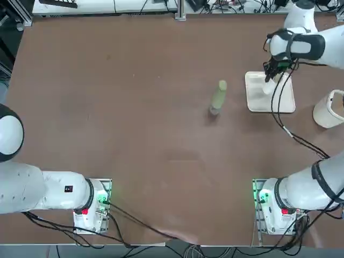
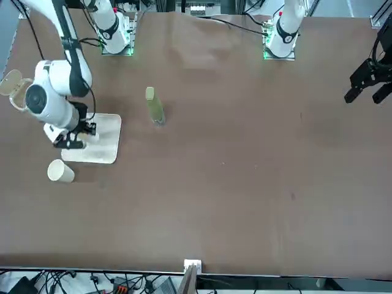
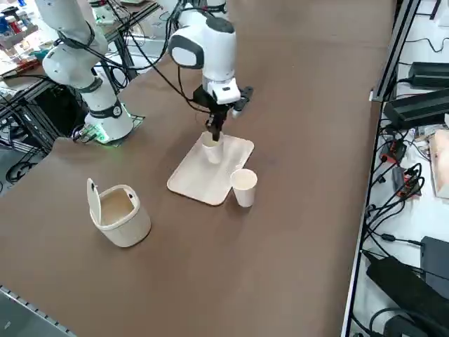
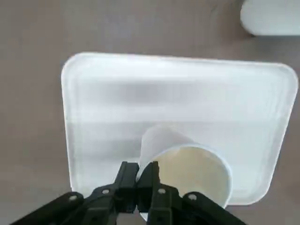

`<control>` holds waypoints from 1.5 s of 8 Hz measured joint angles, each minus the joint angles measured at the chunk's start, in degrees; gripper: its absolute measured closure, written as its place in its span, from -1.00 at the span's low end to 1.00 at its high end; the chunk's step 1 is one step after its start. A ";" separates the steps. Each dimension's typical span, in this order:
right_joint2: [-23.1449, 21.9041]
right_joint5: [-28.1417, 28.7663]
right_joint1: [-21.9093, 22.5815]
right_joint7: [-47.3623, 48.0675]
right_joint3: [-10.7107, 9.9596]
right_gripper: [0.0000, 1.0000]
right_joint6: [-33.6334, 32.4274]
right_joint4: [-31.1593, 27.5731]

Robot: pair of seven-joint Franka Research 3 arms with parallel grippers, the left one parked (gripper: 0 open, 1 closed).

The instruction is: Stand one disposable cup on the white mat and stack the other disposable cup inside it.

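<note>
One disposable cup [image 3: 211, 149] hung over the white mat [image 3: 209, 170] — pinched by its rim in the right gripper [image 4: 139, 174], whose fingers were clamped tight on the cup's wall. Its base sat at or just above the mat; contact could not be made out. The second cup [image 3: 244, 187] stood upright on the brown table [image 3: 295, 232], just off the mat's corner. Farther out, a cream tub [image 3: 121, 215] with its lid raised stood nearer the table's edge, and a pale green bottle [image 1: 219, 97] stood near the table's middle — well apart from the mat.
</note>
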 joint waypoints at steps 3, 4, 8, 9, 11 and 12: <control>0.51 -1.80 -0.17 0.07 -0.17 0.72 0.47 -1.30; 0.89 -2.82 -0.21 0.13 -0.22 0.40 0.75 -1.32; -1.47 -3.78 -0.19 0.16 -0.30 -0.99 -0.81 1.79; -2.59 -3.80 -0.19 0.16 -0.30 -1.00 -5.17 5.57; -1.92 -3.80 -0.67 0.13 -0.41 -1.00 -11.68 14.53; 0.34 -3.83 -1.41 -0.01 -0.50 -1.00 -11.98 17.84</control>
